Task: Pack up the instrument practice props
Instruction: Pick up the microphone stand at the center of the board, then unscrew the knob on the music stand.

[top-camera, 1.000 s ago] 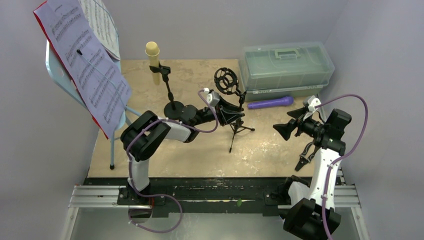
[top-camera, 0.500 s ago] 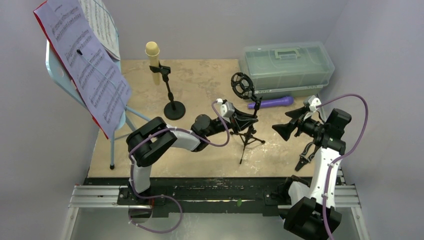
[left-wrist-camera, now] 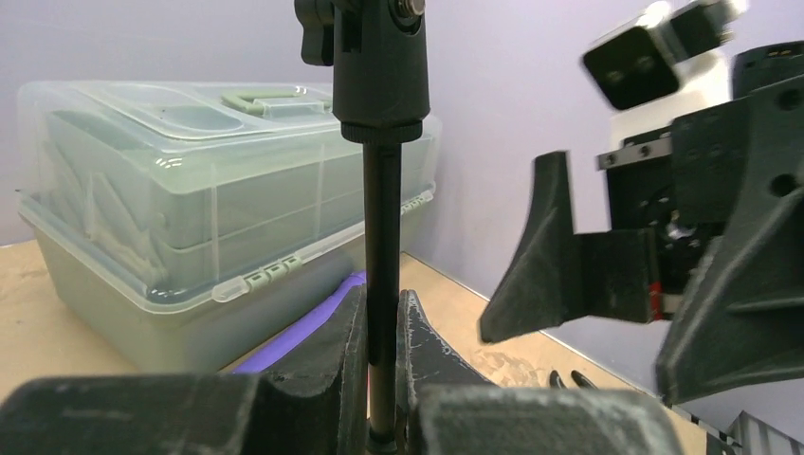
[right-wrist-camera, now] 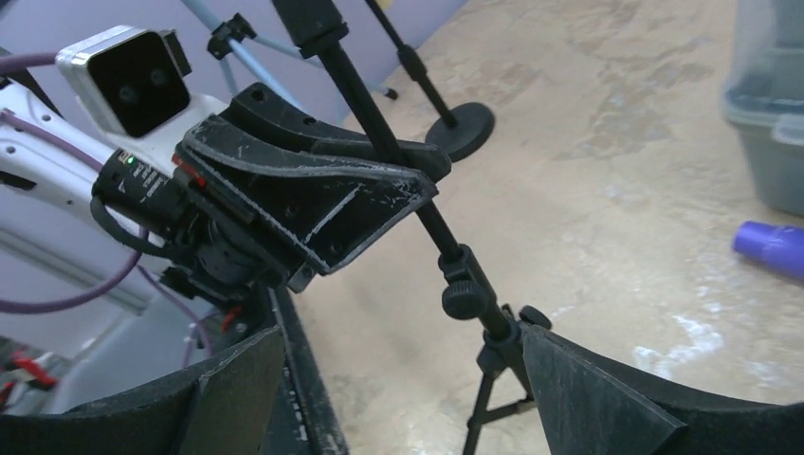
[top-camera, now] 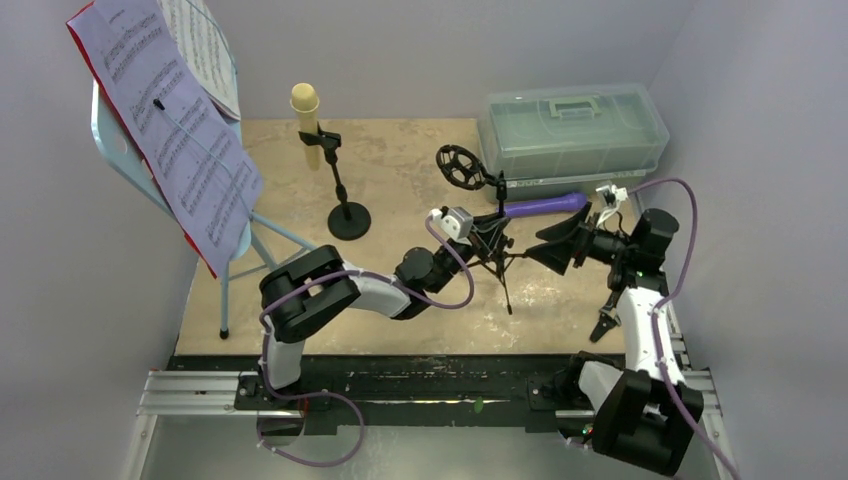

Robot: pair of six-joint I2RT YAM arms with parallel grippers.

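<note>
My left gripper (top-camera: 490, 236) is shut on the pole (left-wrist-camera: 382, 237) of the black tripod mic holder (top-camera: 462, 165) and holds it tilted near the table's middle right. My right gripper (top-camera: 558, 250) is open, its wide jaws still to the right of the holder's lower joint (right-wrist-camera: 469, 296) without touching it. The purple microphone (top-camera: 545, 206) lies in front of the box. The cream microphone (top-camera: 305, 100) stands in the round-base black holder (top-camera: 348, 220). The light-blue music rest (top-camera: 112, 140) at far left carries sheet music (top-camera: 175, 140) and a red folder (top-camera: 78, 35).
A translucent grey-green box with a handle (top-camera: 570, 128) stands at the back right, and shows close in the left wrist view (left-wrist-camera: 190, 227). Small black pliers (top-camera: 608, 318) lie by the right arm. Purple walls close in on three sides.
My left gripper has carried the tripod mic holder to the right and tilted it. My right gripper has moved left towards it, jaws open.
</note>
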